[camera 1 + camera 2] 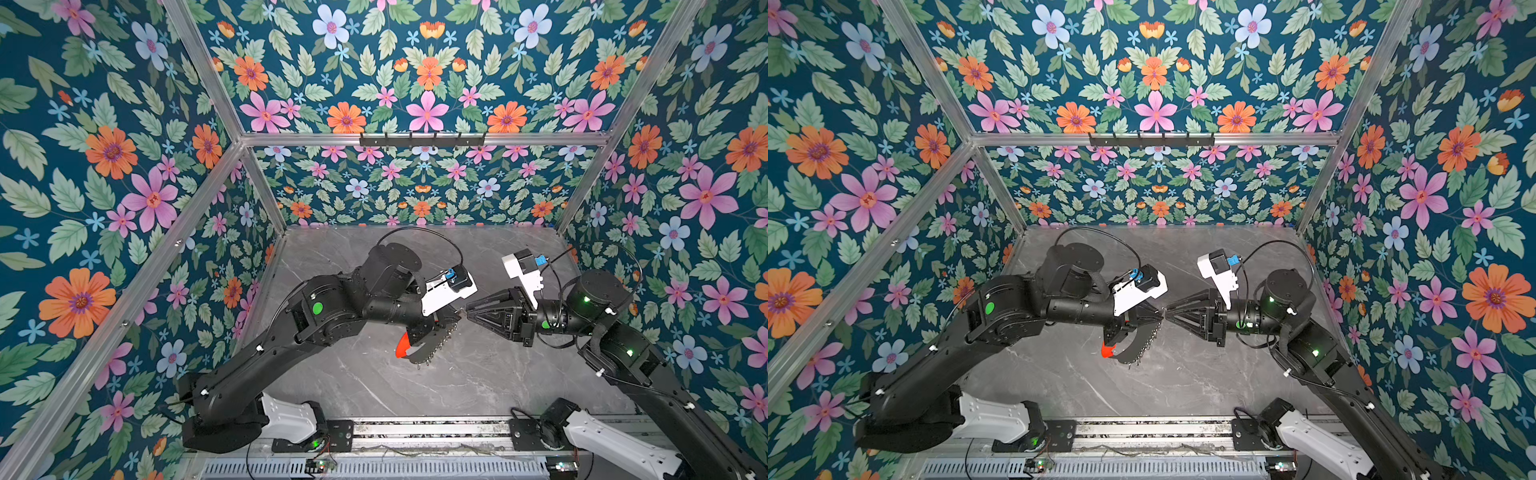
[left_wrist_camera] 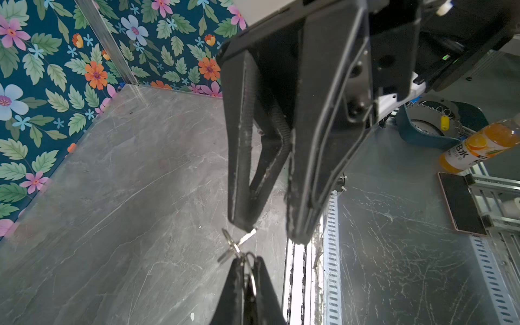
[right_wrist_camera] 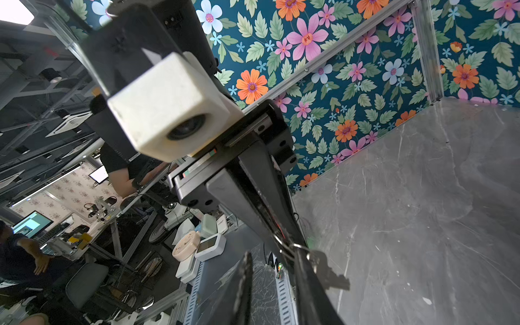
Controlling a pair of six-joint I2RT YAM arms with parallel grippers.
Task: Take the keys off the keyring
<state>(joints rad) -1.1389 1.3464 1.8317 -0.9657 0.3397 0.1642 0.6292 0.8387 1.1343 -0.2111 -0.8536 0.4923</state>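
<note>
In both top views the two grippers meet tip to tip above the grey table. My left gripper (image 1: 457, 314) (image 1: 1158, 316) is shut, and the keyring (image 1: 428, 347) (image 1: 1136, 347), a grey crescent plate with a red inner strip and a fringe of loops, hangs below it. The left wrist view shows the left gripper (image 2: 247, 260) clamped on one silver loop (image 2: 252, 274). A tiny key (image 2: 249, 235) on a small ring sticks out just past those tips. My right gripper (image 2: 270, 229) (image 3: 274, 253) is open, and the key (image 3: 332, 271) lies against the outside of one finger (image 3: 309, 281), not between the jaws.
Floral walls close the cell on three sides around the marble table (image 1: 415, 386). An aluminium rail (image 1: 432, 428) runs along the front. Outside the cell lie an orange drink bottle (image 2: 478, 146), a phone (image 2: 461, 202) and a blue tray (image 2: 433, 138).
</note>
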